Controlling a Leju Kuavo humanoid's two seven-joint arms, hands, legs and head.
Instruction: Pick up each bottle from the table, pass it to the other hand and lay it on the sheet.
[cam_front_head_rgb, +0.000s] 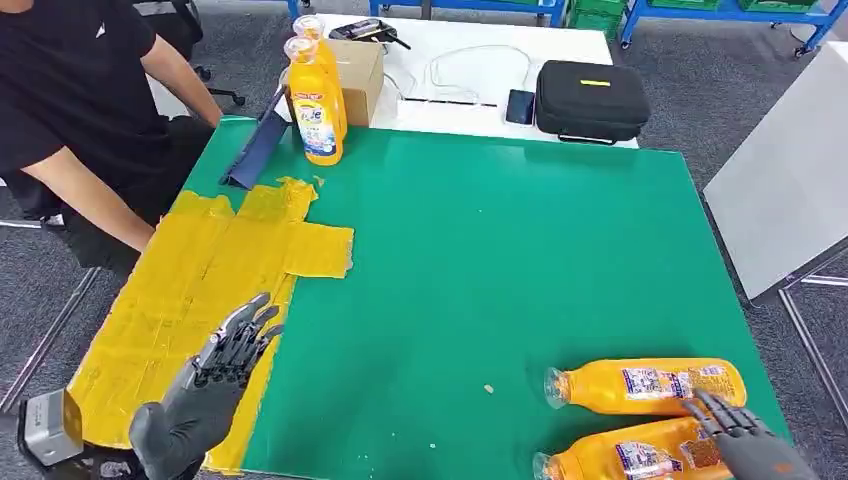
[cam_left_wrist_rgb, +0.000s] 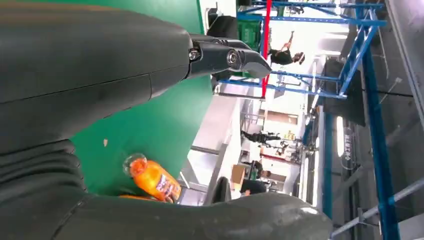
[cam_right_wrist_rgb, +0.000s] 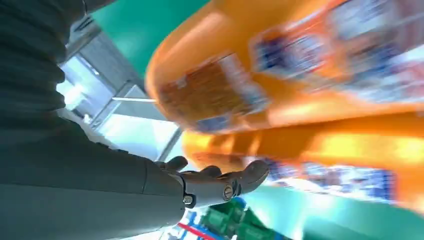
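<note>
Two orange juice bottles lie on their sides at the front right of the green table (cam_front_head_rgb: 480, 250), one (cam_front_head_rgb: 645, 385) farther from me than the other (cam_front_head_rgb: 620, 455). My right hand (cam_front_head_rgb: 745, 435) hovers over the label end of the nearer one with fingers (cam_right_wrist_rgb: 220, 182) stretched out and gripping nothing; up close I see both bottles (cam_right_wrist_rgb: 280, 65) (cam_right_wrist_rgb: 325, 155). Two more bottles (cam_front_head_rgb: 316, 105) (cam_front_head_rgb: 325, 55) stand upright at the back left. My left hand (cam_front_head_rgb: 215, 370) is open above the right edge of the yellow sheet (cam_front_head_rgb: 200, 280). Past its fingers (cam_left_wrist_rgb: 225, 55) one lying bottle (cam_left_wrist_rgb: 152, 178) shows.
A person in black (cam_front_head_rgb: 80, 110) sits at the table's left, forearm near the sheet. A dark blue stand (cam_front_head_rgb: 258, 150) leans beside the upright bottles. Behind are a cardboard box (cam_front_head_rgb: 360, 75), a black case (cam_front_head_rgb: 590, 100) and a phone (cam_front_head_rgb: 520, 106). A white table (cam_front_head_rgb: 780, 180) stands right.
</note>
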